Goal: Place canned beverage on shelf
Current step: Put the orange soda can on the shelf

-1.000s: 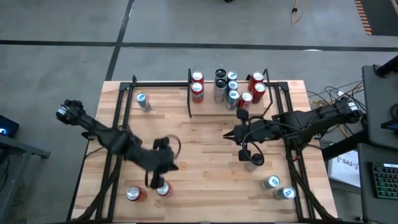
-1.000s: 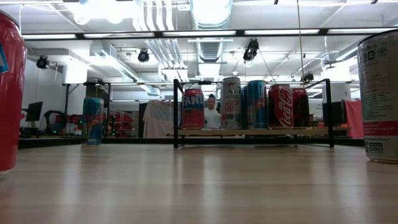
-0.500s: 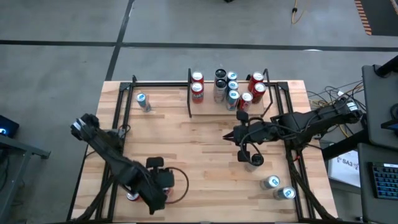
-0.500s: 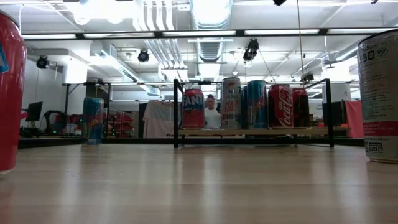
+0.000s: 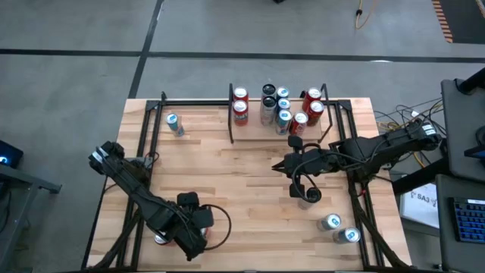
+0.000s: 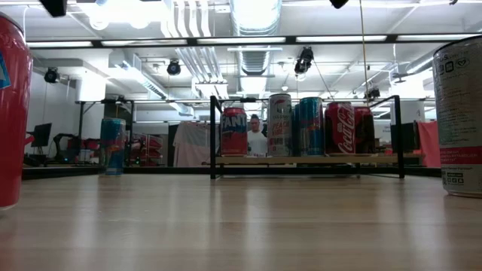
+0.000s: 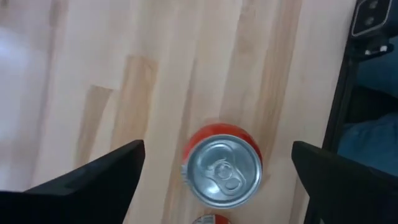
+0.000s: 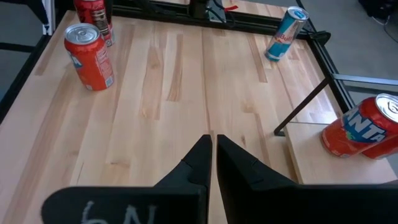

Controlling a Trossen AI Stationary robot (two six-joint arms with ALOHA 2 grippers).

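Near edge: left gripper (image 7: 214,177) hangs over a red can (image 7: 222,169), fingers wide apart w/ the can between them, nothing gripped. Can stands upright on the table (image 5: 250,174), another red can just beside it. Prob. rigid metal, smooth and slippery, easily tipped; best taken round the mid body.

Mid table: right gripper (image 8: 213,155) shut, empty, waiting.

Far edge: shelf (image 5: 258,129) w/ several cans on it.

Vs. a sec ago: left arm swung to the near edge, jaws went from closed to wide.
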